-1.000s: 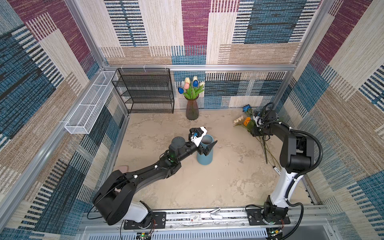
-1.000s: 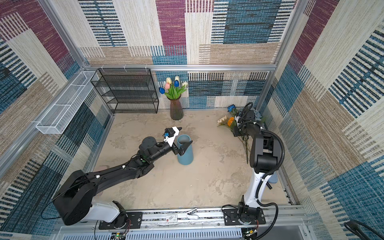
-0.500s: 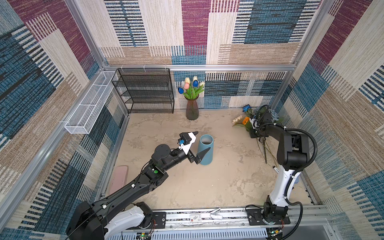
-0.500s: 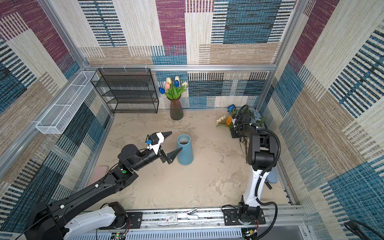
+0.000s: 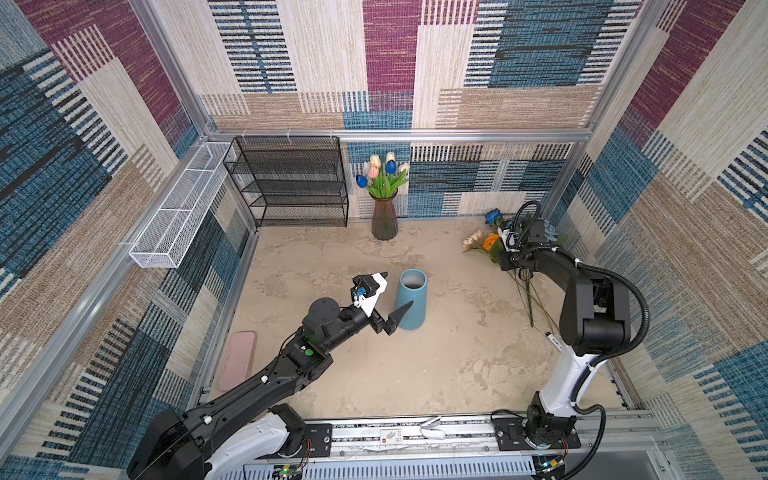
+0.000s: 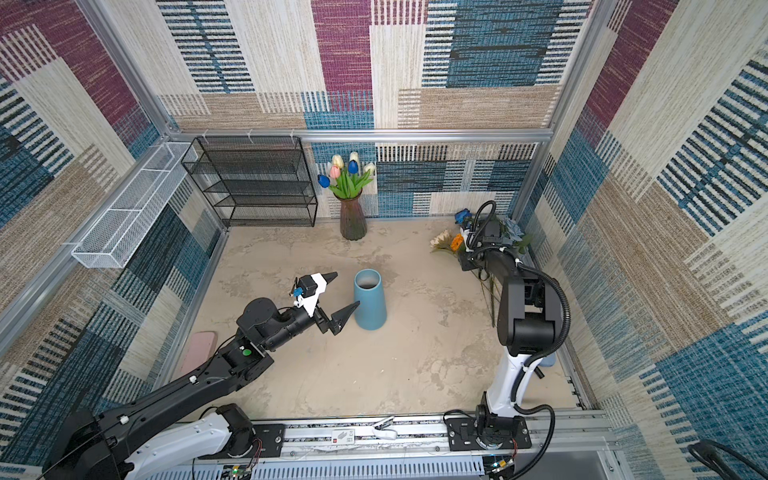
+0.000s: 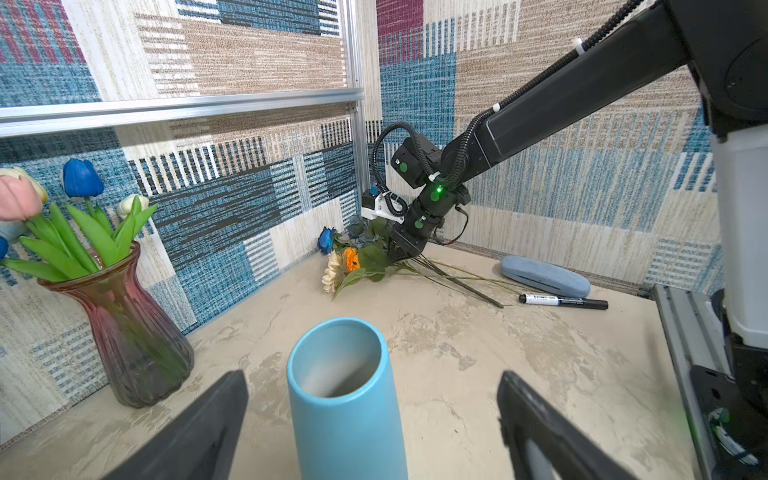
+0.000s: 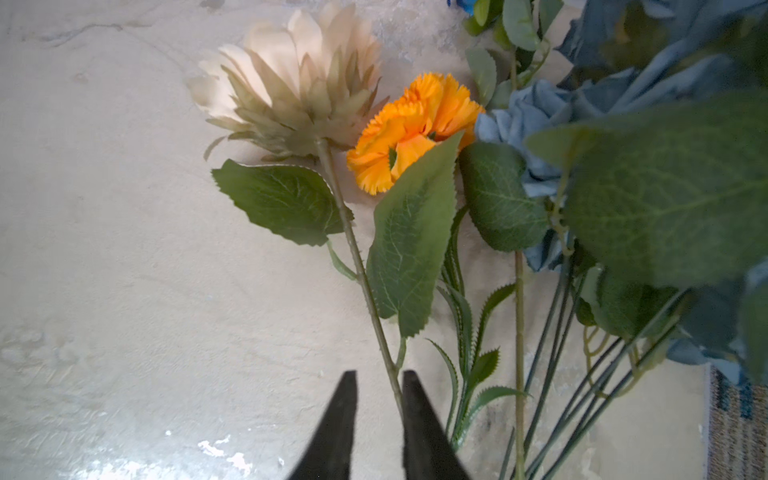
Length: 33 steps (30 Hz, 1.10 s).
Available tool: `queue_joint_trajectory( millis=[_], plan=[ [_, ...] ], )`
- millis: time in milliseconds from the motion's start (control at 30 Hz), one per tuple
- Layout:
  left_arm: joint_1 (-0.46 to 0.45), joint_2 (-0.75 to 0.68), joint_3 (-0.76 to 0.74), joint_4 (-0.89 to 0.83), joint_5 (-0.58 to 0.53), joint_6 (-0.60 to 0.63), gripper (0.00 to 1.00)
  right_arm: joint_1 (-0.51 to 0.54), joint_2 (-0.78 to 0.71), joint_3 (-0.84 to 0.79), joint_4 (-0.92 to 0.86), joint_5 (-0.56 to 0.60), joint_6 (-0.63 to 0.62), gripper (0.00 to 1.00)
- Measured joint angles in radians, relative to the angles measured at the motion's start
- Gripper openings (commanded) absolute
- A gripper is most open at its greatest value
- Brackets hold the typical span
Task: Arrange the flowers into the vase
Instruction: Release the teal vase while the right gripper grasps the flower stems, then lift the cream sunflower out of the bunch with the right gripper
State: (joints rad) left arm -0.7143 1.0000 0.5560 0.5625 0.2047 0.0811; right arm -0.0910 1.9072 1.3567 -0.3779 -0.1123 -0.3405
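A pale blue cone vase (image 5: pixel 412 305) (image 7: pixel 345 415) stands mid-table, with nothing in it. My left gripper (image 5: pixel 398 288) (image 7: pixel 372 384) is open just left of it, its fingers apart from the vase. Loose flowers lie at the back right: a cream sunflower (image 8: pixel 291 79), an orange flower (image 8: pixel 411 124), dusty-blue roses (image 8: pixel 532 120) and a bright blue rose (image 5: pixel 494 216). My right gripper (image 8: pixel 379 376) (image 7: pixel 397 255) is down on this pile. Its jaws are a little apart, and the sunflower's stem (image 8: pixel 361 282) runs between them against one finger.
A reddish glass vase (image 5: pixel 384 220) with tulips (image 5: pixel 384 174) stands at the back wall, beside a black wire shelf (image 5: pixel 291 183). A white wire basket (image 5: pixel 178 216) hangs on the left wall. A pink pad (image 5: pixel 239 361) lies front left. A blue case (image 7: pixel 544 276) and a marker (image 7: pixel 561 300) lie right.
My left gripper has drawn back off the blue vase toward the front left and stayed open. My right gripper has narrowed its jaws over the flower pile.
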Motion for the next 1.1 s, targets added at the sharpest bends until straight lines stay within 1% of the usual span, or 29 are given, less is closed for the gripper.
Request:
queue_joint_trajectory(
  millis=[67, 133, 167, 200, 267, 333, 433, 633, 800, 1100],
  plan=[
    [0.0, -0.008, -0.007, -0.001, -0.013, 0.0, 0.97, 0.001, 0.02, 0.0, 0.006, 0.0, 0.0, 0.36],
    [0.0, -0.018, -0.017, -0.001, -0.016, 0.0, 0.96, 0.001, 0.047, 0.002, 0.006, 0.0, 0.0, 0.43],
    [0.0, -0.023, -0.022, -0.002, -0.018, -0.001, 0.97, 0.001, 0.064, 0.005, 0.006, -0.001, 0.0, 0.43],
    [0.0, -0.026, -0.026, -0.002, -0.019, -0.001, 0.96, 0.001, 0.075, 0.008, 0.006, -0.002, 0.0, 0.42],
    [0.0, -0.031, -0.035, -0.002, -0.021, -0.002, 0.96, 0.001, 0.095, 0.014, 0.006, -0.008, -0.001, 0.36],
    [0.0, -0.034, -0.038, -0.003, -0.023, -0.003, 0.96, 0.001, 0.11, 0.023, 0.011, -0.012, -0.001, 0.25],
    [0.0, -0.035, -0.039, -0.003, -0.023, -0.003, 0.97, 0.001, 0.12, 0.03, 0.013, -0.028, -0.001, 0.16],
    [0.001, -0.037, -0.036, -0.006, -0.023, -0.003, 0.97, 0.001, 0.121, 0.034, 0.013, -0.072, -0.008, 0.03],
    [0.001, -0.038, -0.036, -0.006, -0.043, -0.003, 0.97, 0.005, 0.092, 0.034, 0.013, -0.121, -0.008, 0.01],
    [0.001, -0.041, -0.057, -0.001, -0.053, -0.003, 0.97, 0.04, -0.024, 0.032, 0.016, -0.219, 0.016, 0.0]
  ],
)
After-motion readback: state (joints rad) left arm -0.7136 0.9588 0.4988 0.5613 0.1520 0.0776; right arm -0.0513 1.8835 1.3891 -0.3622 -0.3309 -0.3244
